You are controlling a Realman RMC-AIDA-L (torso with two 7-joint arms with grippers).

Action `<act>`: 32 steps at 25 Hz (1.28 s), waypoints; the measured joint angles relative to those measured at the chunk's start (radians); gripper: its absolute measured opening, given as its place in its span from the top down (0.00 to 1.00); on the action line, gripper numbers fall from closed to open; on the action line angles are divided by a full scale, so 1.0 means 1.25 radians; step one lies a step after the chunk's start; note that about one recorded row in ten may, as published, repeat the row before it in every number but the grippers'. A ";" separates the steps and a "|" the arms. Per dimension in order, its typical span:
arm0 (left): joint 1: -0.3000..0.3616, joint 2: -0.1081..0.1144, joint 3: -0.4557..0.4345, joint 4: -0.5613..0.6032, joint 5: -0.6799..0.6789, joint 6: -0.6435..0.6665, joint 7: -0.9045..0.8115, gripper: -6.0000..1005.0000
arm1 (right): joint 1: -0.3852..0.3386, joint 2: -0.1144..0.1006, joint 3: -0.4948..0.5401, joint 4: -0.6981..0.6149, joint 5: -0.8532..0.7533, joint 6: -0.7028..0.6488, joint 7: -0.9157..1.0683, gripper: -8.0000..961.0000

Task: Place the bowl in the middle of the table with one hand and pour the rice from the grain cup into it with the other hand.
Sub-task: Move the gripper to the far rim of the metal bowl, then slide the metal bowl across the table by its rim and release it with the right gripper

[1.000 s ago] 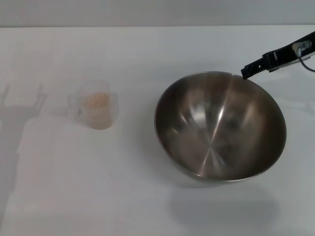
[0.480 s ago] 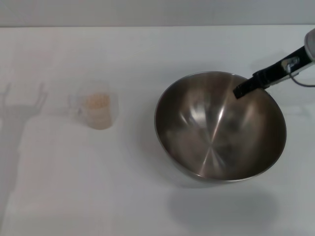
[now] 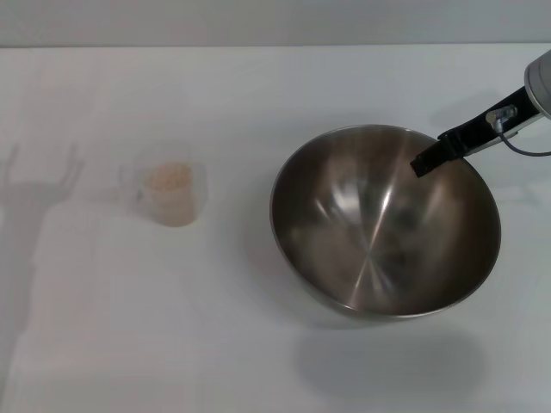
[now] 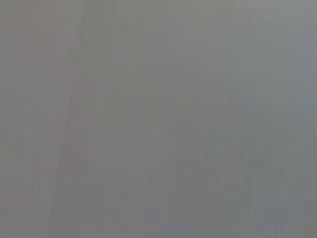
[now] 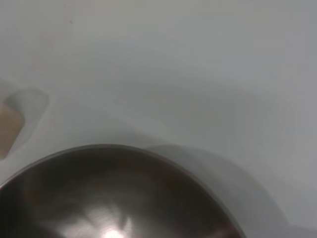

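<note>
The large steel bowl (image 3: 385, 222) stands on the white table (image 3: 258, 344), right of the middle. It is empty inside. The clear grain cup (image 3: 170, 193) stands to its left, upright, with pale rice (image 3: 170, 178) in it. My right gripper (image 3: 424, 163) reaches in from the right and hangs just over the bowl's far right rim. The right wrist view looks down on the bowl's rim (image 5: 114, 148), with the cup (image 5: 10, 126) at the picture's edge. My left gripper is out of view; only its shadow falls on the table at the far left.
The table's far edge (image 3: 275, 46) runs along the top of the head view. The left arm's shadow (image 3: 34, 189) lies left of the cup. The left wrist view shows only a blank grey surface.
My right gripper has moved from just outside the bowl's far rim to over the rim and inside it. The bowl and cup have not moved.
</note>
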 joint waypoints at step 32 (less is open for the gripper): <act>-0.003 0.001 -0.002 0.000 0.000 0.000 0.000 0.16 | 0.001 0.003 0.065 0.026 0.036 -0.047 -0.028 0.97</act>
